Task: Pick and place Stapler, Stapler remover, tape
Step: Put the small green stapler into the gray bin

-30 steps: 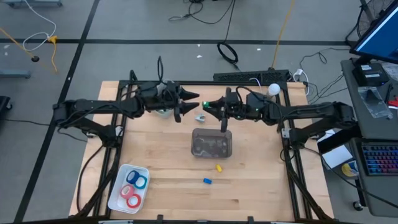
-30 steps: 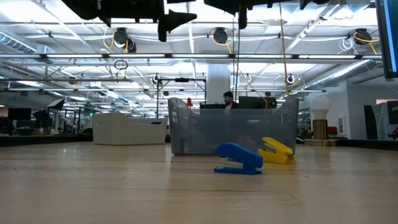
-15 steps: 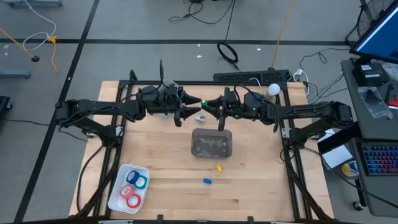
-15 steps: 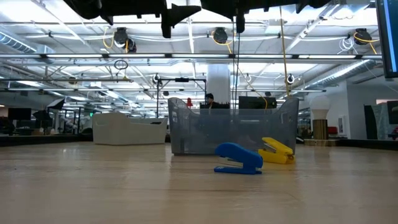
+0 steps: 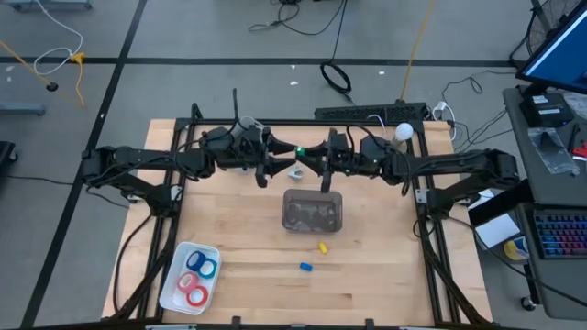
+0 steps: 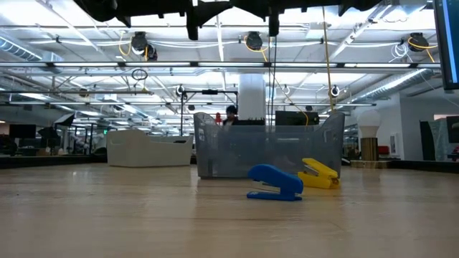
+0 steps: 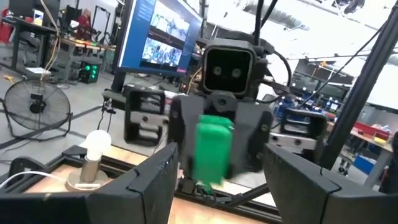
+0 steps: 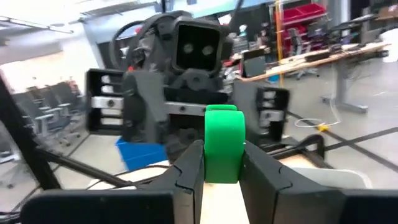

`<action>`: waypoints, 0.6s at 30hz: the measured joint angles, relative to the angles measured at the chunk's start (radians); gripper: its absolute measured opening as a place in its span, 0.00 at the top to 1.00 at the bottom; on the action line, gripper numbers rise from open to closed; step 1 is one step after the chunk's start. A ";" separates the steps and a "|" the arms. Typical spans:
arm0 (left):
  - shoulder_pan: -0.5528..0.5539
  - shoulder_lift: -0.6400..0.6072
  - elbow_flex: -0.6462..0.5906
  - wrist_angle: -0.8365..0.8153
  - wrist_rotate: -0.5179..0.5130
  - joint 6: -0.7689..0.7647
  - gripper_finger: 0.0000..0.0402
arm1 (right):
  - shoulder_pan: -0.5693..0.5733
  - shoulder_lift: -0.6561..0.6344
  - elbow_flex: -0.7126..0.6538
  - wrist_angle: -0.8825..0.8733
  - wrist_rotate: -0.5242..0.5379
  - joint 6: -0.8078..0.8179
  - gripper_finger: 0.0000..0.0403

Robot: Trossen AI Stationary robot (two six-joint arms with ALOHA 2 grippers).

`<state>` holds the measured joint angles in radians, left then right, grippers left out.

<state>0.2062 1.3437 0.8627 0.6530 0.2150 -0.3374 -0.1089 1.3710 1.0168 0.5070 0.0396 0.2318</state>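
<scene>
Tape rolls (image 5: 194, 293), red and blue rings, lie in a white tray (image 5: 174, 295) at the table's 7 o'clock corner in the high view, well apart from both arms. A clear bin (image 5: 313, 211) sits at the table's centre. A small yellow tool (image 5: 323, 247) lies just at the bin's 6 o'clock, and a blue stapler (image 5: 306, 267) lies a little further toward 6 o'clock. At the table's 12 o'clock edge the two dark arms meet tip to tip: the left gripper (image 5: 286, 156) reaches in from 9 o'clock, the right gripper (image 5: 308, 158) from 3 o'clock, with a small green object (image 5: 299, 151) between them.

In the low view the blue stapler (image 6: 275, 183) rests on the wood in front of the clear bin (image 6: 215, 150). The yellow tool (image 6: 318, 174) lies just at its 3 o'clock and slightly behind. Both arms are dark shapes at the top edge. A person's head (image 6: 231, 111) shows beyond the bin's rim, far off in the room.

In the left wrist view the left gripper (image 7: 217, 196) has its fingers (image 7: 152, 186) spread wide apart. The green object (image 7: 213, 149) hangs ahead in the facing gripper. Whether the left fingers touch it cannot be told.

In the right wrist view the right gripper (image 8: 222, 177) has its fingers (image 8: 186, 174) clamped on either side of the green object (image 8: 224, 140), which stands upright with a rounded top
</scene>
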 joint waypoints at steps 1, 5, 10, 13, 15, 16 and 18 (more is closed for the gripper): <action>0.000 0.000 0.000 -0.004 -0.005 0.004 0.42 | 0.000 0.002 0.000 0.005 -0.019 0.012 0.83; 0.004 0.014 0.000 -0.014 -0.011 -0.003 0.42 | 0.000 0.012 0.000 0.022 -0.041 0.040 0.83; 0.008 0.032 0.001 0.014 -0.017 -0.031 0.42 | -0.001 0.018 -0.002 0.009 -0.044 0.046 0.84; 0.009 0.045 0.004 0.035 -0.011 -0.032 0.42 | 0.000 0.036 0.000 0.027 -0.044 0.060 0.83; 0.010 0.051 0.006 0.025 0.003 -0.042 0.42 | -0.001 0.040 -0.001 0.020 -0.045 0.063 0.83; 0.010 0.051 0.011 0.023 0.005 -0.043 0.42 | -0.001 0.041 -0.002 0.028 -0.045 0.064 0.83; 0.009 0.066 0.024 0.037 0.014 -0.046 0.42 | -0.001 0.048 0.000 0.052 -0.045 0.064 0.83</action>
<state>0.2153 1.4096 0.8864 0.6896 0.2289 -0.3837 -0.1097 1.4192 1.0165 0.5586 -0.0055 0.2957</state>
